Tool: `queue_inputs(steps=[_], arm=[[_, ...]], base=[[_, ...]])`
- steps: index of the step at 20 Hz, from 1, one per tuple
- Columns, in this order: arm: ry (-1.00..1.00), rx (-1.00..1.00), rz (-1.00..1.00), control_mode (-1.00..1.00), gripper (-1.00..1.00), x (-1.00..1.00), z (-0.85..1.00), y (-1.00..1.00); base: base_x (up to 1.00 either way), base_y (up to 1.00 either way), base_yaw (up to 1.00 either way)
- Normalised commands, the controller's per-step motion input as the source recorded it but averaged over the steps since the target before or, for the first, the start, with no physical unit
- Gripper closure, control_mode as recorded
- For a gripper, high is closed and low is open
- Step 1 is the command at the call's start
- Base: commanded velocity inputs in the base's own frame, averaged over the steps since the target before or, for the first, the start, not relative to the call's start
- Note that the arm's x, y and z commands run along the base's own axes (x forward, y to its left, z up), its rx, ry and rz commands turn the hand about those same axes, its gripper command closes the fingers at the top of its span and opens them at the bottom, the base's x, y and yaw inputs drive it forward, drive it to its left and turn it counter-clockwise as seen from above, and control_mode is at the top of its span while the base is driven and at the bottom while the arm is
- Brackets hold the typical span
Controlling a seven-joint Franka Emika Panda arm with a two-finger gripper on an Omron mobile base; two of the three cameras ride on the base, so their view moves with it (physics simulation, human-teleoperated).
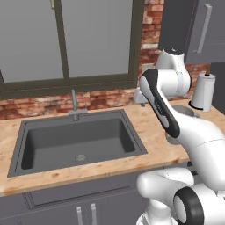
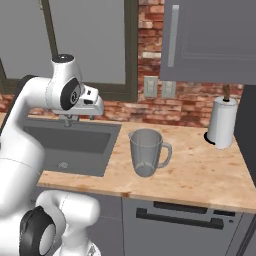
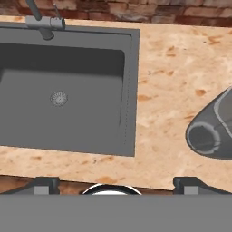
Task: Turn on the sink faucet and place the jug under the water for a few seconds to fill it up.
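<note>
In the hand view the hand (image 3: 115, 183) sits nearest, its two dark fingertips (image 3: 43, 184) spread wide at the bottom edge, released and grasping nothing. It hangs high above the desk (image 3: 172, 90), looking down on the strip of wood just right of the sink (image 3: 68, 86). From there the sink faucet (image 3: 43, 20) lies across the basin at the sink's back edge, close to the brick wall, its thin spout rising upright from a low base with the small lever beside it. The jug (image 2: 146, 152) lies the other way, standing upright on the desk to the right of the sink, near its right rim but apart from it, handle turned away from the basin toward the paper-towel roll (image 2: 221, 121) at the desk's back right corner. As I judge it, the faucet comes first, so the hand must travel over the basin toward the back edge. The sink holds nothing but its round drain (image 3: 58, 98); no stream falls from the spout. The jug looks empty, its mouth open upward and the base showing through the glass.
</note>
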Motion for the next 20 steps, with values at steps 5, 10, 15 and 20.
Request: queue_inputs(steps=[5, 10, 15, 20], arm=[[0.0, 0.0, 0.0, 1.0, -1.0, 0.0, 0.0, 0.0], [0.0, 0.0, 0.0, 1.0, -1.0, 0.0, 0.0, 0.0], [-0.01, 0.0, 0.01, -1.0, -1.0, 0.0, -0.06, 0.0], [-0.14, 0.0, 0.1, -1.0, -1.0, 0.14, -0.44, 0.05]], base=[[0.08, 0.0, 0.0], [0.07, 0.0, 0.0], [0.0, 0.0, 0.02], [0.0, 0.0, 0.0]])
